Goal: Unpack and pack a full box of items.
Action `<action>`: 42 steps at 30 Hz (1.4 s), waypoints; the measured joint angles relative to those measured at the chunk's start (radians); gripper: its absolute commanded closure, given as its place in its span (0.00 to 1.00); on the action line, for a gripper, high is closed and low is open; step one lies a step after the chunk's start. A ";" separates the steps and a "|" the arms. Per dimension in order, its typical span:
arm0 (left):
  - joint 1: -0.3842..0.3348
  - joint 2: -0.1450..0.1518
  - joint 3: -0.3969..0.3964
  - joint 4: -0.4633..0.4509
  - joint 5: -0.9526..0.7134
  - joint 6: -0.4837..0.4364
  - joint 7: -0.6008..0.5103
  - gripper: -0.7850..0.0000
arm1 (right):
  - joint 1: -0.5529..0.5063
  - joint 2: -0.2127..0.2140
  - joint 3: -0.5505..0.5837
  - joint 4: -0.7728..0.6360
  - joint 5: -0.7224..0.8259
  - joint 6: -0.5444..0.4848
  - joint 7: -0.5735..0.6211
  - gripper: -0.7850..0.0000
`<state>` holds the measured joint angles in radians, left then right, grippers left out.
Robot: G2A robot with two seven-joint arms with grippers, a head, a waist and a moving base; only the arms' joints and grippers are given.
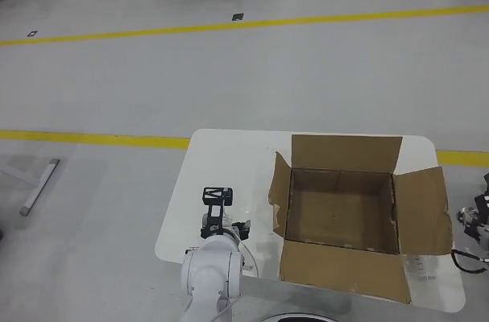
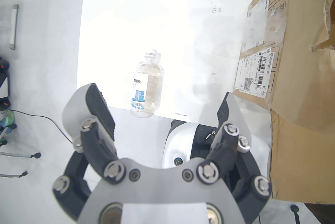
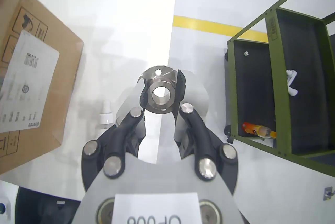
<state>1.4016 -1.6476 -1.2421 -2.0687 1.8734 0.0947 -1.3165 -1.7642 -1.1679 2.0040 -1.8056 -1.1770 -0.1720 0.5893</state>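
**A:** Where is the box?

**B:** The cardboard box (image 1: 346, 153) takes up the right half of the white table (image 1: 228, 161) in the top view. All four flaps are folded outward and its brown floor is showing.

**A:** And the left tool?

**B:** The left tool (image 2: 158, 93) is released, with its ribbed fingers (image 2: 98, 104) spread wide. In the top view it sits at lower centre-left, over the table and just left of the box.

**A:** Is anything near it?

**B:** Its wrist view shows a clear bottle (image 2: 146, 89) with a white cap and a label. It lies on its side at the table's edge, apart from the box's labelled side wall. I see what looks like a second cap right behind it, but I cannot tell if that is another bottle.

**A:** What about the right tool?

**B:** The right tool (image 3: 162, 84) is clenched on a metal flange (image 3: 151, 90), a steel ring with a round bore, gripped on both sides of its collar.

**A:** What is around that one?

**B:** A small white-capped bottle (image 3: 105, 115) lies on the table between the tool and the box. Off the table there is a green cart (image 3: 274, 84) on the floor, with an orange bottle (image 3: 257, 129) lying in its tray.
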 measured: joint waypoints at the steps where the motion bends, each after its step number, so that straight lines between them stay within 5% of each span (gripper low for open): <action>1: 0.000 0.000 0.000 0.000 0.000 0.000 0.000 0.00 | 0.002 0.001 -0.006 0.004 -0.005 -0.015 0.016 1.00; 21: 0.000 0.000 0.000 0.000 0.000 0.000 0.000 0.00 | 0.060 0.035 -0.091 0.121 -0.055 -0.293 0.304 1.00; 42: 0.000 0.000 0.000 0.000 0.000 0.000 0.000 0.00 | 0.116 0.052 -0.156 0.219 -0.072 -0.308 0.312 1.00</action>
<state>1.4016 -1.6476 -1.2421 -2.0687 1.8734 0.0947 -1.3165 -1.6483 -1.1161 1.8479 -1.5861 -1.2494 -0.4796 0.9018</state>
